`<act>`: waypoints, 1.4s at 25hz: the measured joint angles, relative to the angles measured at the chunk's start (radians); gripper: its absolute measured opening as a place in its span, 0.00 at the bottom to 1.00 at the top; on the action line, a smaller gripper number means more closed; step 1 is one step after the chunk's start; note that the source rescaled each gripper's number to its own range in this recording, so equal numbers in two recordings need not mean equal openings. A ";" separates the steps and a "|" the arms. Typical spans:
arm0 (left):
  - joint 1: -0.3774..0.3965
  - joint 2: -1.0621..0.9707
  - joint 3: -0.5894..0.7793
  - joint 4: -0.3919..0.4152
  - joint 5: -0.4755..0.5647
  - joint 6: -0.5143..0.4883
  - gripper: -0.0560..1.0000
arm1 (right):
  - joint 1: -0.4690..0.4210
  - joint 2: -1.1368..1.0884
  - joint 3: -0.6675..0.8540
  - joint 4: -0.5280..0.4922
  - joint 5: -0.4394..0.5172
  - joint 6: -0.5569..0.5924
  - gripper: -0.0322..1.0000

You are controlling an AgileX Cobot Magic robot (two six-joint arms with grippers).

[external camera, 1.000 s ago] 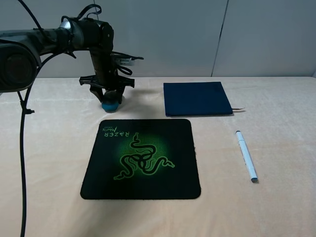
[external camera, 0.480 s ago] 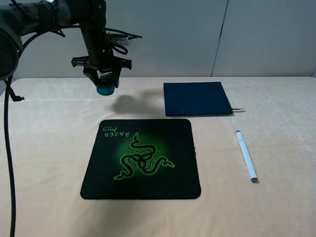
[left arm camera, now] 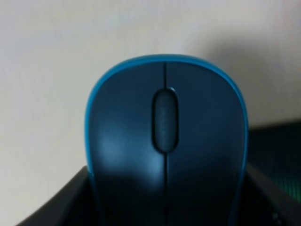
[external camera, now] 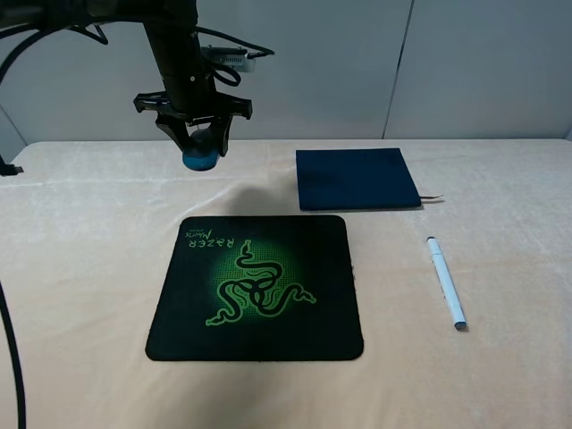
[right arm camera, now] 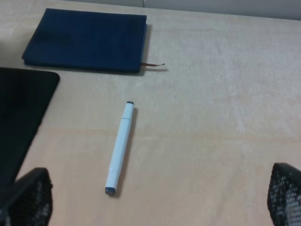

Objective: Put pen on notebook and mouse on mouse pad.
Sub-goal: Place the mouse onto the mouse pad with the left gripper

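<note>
1. Two mesh-covered fingers [right arm camera: 28, 197] of the right gripper [right arm camera: 157, 202] are standing wide apart and gripping nothing. The pen [right arm camera: 120, 147] is lying on the table [right arm camera: 211, 117] ahead of them, roughly in line with the gap and touching neither finger.
2. Left of the pen and apart from it, the mouse pad [external camera: 256, 288] is lying flat. It is showing a green snake emblem and green "RAZER" lettering near its far left corner, upside down to the high camera. A smaller line beside the lettering is too small to read.
3. Beyond the pad and pen, the notebook [external camera: 356, 179] is lying closed, with a thin ribbon sticking out at its near right corner.
4. Farthest back, the left gripper [external camera: 200, 147] is clamping the mouse [external camera: 199, 160] by its teal sides. It is holding the mouse clear of the table beyond the pad's far edge, underside pointing down and scroll wheel facing the wrist camera.
</note>
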 joint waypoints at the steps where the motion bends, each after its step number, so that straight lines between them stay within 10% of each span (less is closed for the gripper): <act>1: -0.007 -0.019 0.031 0.002 0.000 0.002 0.05 | 0.000 0.000 0.000 0.000 0.000 0.000 1.00; 16: -0.202 -0.212 0.440 0.015 -0.017 -0.026 0.05 | 0.000 0.000 0.000 0.000 0.000 0.000 1.00; 35: -0.369 -0.243 0.709 0.026 -0.382 -0.127 0.05 | 0.000 0.000 0.000 0.000 0.000 0.000 1.00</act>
